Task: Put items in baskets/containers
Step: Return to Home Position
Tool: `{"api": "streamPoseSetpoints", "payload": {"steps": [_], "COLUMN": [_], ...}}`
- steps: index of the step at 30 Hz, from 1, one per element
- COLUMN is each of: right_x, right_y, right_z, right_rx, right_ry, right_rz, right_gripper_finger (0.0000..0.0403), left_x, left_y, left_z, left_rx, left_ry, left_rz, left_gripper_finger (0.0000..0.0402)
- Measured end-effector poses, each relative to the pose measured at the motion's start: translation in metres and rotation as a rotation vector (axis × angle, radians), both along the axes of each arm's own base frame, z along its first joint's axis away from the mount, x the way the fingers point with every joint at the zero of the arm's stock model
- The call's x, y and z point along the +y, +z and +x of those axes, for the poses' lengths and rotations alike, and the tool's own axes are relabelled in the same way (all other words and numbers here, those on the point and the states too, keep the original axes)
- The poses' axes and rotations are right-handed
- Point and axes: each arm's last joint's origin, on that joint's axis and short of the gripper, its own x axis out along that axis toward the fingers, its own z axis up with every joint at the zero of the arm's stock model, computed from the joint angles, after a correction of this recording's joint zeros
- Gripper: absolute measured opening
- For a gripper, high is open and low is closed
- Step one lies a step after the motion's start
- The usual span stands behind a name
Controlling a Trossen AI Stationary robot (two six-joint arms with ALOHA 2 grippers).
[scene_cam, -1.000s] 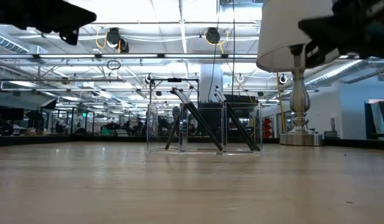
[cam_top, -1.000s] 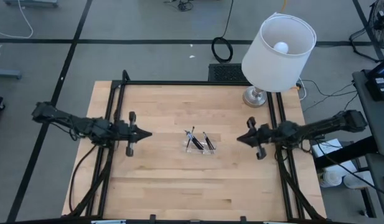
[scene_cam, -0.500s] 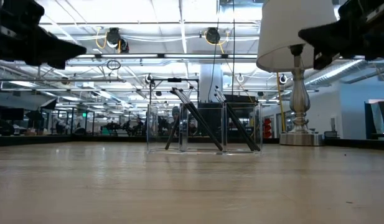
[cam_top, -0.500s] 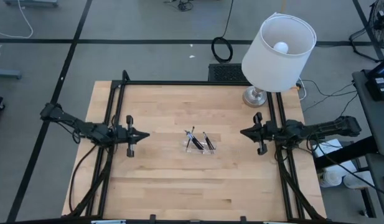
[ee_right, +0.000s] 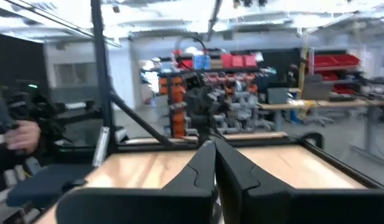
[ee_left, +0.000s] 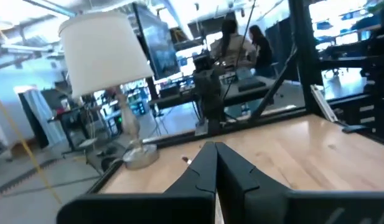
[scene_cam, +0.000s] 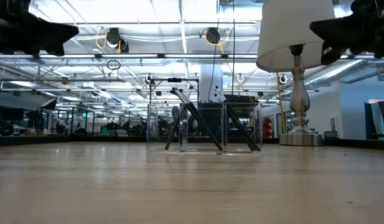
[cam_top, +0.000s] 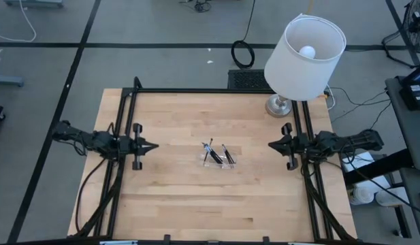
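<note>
Left gripper (cam_top: 152, 145) and right gripper (cam_top: 271, 143), both pinched shut on nothing, should back outward level, clear of the tray (cam_top: 218, 166).

Clear, shallow rectangular tray (cam_top: 208, 164) is sitting upright, well apart from the lamp (cam_top: 303, 58). Thin dark sticks (cam_top: 227, 156) with silvery ends are leaning slantwise inside the tray, some crossing.

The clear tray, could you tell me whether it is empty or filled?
Filled: the clear tray holds several dark sticks leaning inside its walls.
</note>
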Motion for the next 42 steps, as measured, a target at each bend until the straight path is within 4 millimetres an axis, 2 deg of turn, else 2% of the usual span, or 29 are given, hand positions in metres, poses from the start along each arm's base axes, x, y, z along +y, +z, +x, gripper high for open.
{"api": "streamPoseSetpoints", "payload": {"steps": [4, 10, 15, 23, 42], "right_x": [0.0, 0.001, 0.001, 0.001, 0.001], "right_y": [-0.004, -0.003, 0.0, 0.001, 0.001], "right_z": [-0.002, -0.002, -0.003, -0.003, -0.003], "right_rx": [0.038, 0.023, -0.006, -0.012, -0.012], "right_ry": [-0.054, -0.031, -0.024, -0.021, -0.021], "right_rz": [0.0, -0.009, 0.025, 0.047, 0.047], "right_gripper_finger": [0.0, 0.0, 0.0, 0.0, 0.0], "left_x": [0.0, 0.001, 0.002, 0.002, 0.002], "left_y": [-0.007, -0.01, -0.01, -0.01, -0.01], "left_z": [0.0, 0.001, 0.002, 0.002, 0.002], "left_rx": [0.068, 0.104, 0.105, 0.093, 0.092], "left_ry": [0.004, 0.017, 0.074, 0.074, 0.073], "left_rz": [-0.043, -0.136, -0.138, -0.134, -0.135], "left_gripper_finger": [0.0, 0.0, 0.0018, 0.0043, 0.0047]}}
